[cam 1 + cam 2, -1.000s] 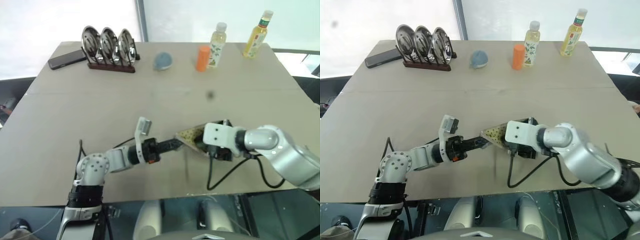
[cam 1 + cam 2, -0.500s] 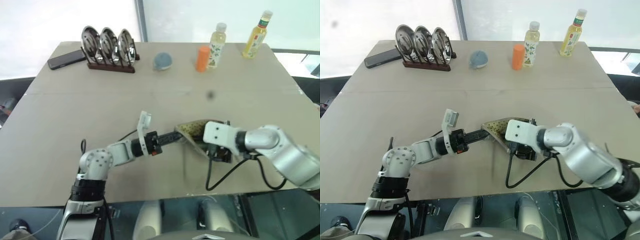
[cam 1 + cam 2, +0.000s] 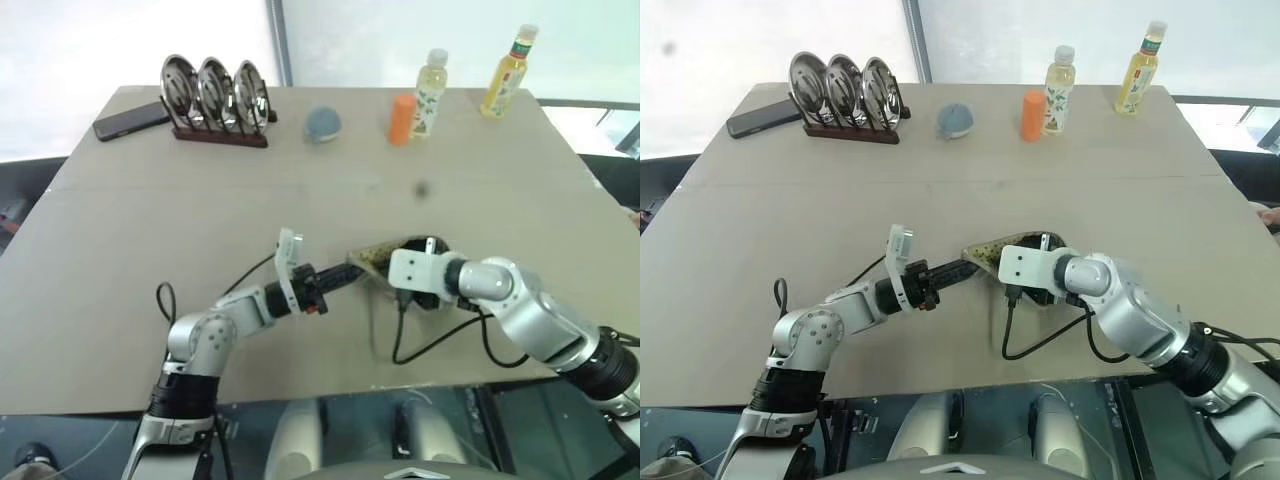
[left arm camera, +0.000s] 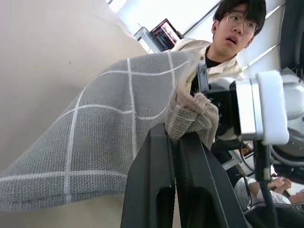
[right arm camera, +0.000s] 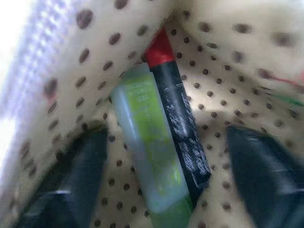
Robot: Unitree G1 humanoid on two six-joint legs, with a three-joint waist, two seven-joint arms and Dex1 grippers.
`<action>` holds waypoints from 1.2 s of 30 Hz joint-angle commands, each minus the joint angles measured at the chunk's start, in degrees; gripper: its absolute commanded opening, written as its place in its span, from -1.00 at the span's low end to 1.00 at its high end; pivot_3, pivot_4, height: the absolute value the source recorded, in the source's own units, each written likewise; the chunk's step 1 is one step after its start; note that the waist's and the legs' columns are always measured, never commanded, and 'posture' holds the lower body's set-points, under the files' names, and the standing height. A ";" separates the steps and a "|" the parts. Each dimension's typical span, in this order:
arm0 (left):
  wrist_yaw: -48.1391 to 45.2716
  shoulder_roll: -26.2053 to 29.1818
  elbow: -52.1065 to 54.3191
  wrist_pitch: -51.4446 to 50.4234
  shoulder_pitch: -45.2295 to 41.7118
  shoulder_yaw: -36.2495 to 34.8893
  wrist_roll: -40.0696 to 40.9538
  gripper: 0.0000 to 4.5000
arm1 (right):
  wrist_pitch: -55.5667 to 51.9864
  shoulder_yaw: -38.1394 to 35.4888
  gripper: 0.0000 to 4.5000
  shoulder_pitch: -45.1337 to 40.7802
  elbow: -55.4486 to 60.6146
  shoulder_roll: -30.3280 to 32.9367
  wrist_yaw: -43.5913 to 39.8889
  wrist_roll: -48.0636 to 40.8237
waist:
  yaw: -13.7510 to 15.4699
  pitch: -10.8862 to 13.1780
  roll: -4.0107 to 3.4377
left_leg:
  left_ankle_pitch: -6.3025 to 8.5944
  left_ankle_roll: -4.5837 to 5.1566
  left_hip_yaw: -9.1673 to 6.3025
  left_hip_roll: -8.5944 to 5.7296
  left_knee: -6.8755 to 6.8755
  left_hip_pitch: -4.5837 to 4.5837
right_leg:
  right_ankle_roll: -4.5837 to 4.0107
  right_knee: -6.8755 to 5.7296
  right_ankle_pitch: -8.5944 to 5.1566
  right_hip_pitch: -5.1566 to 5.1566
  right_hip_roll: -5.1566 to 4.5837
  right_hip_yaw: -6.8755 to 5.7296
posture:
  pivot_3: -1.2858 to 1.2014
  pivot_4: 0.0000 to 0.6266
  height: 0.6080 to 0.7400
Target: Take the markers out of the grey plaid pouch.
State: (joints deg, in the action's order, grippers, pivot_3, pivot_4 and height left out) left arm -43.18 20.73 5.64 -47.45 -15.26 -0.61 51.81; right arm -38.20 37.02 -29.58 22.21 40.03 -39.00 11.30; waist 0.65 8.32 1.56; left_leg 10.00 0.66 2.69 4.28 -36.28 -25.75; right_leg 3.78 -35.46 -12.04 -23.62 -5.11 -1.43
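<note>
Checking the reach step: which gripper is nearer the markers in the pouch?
Right. The right gripper is inside the grey plaid pouch, fingers either side of the markers. The left gripper pinches the pouch's edge from outside.

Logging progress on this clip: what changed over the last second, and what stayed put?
The right gripper has pushed down and forward into the mouth of the grey plaid pouch, its fingers now on either side of the markers, not yet gripping them. The left gripper rolled a little and stays shut on the pouch's edge. The plate rack, phone and bottles have not moved.
</note>
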 commanded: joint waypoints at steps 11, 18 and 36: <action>-1.37 -1.37 -1.87 5.27 -1.09 -1.52 -4.82 -1.00 | -4.16 -12.41 -0.94 6.81 7.40 -0.19 0.65 1.45 | 0.26 -0.02 0.02 | -0.05 0.08 0.00 -0.02 -0.01 -0.17 | -0.05 0.05 0.02 -0.05 -0.02 -0.02 | 0.03 -0.52 1.00; -1.33 -2.13 -6.02 16.74 -1.82 -0.43 -14.24 -1.00 | -11.84 -30.34 -0.94 9.73 20.03 -7.67 -1.05 -13.04 | 0.15 0.01 -0.01 | -0.05 0.08 -0.01 -0.01 0.04 -0.16 | -0.03 0.08 0.02 -0.07 0.00 -0.03 | 0.03 -0.52 1.00; 0.94 -3.63 -5.19 34.64 0.12 1.30 -27.69 -1.00 | -24.86 -56.89 -0.94 8.81 -2.77 1.82 6.80 -25.67 | -0.20 0.12 -0.32 | -0.03 0.14 0.11 -0.09 0.28 -0.23 | -0.08 0.45 0.05 0.01 -0.13 0.00 | 0.03 -0.52 1.00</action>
State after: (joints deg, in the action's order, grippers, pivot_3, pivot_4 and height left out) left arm -42.29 17.23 -0.80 -14.39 -15.33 0.48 25.06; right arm -70.63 -23.85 -21.03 25.78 40.38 -33.09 -18.03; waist 0.45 8.44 1.24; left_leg 9.97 0.80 2.81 4.19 -36.01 -25.98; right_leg 3.70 -35.02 -11.99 -23.61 -5.22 -1.39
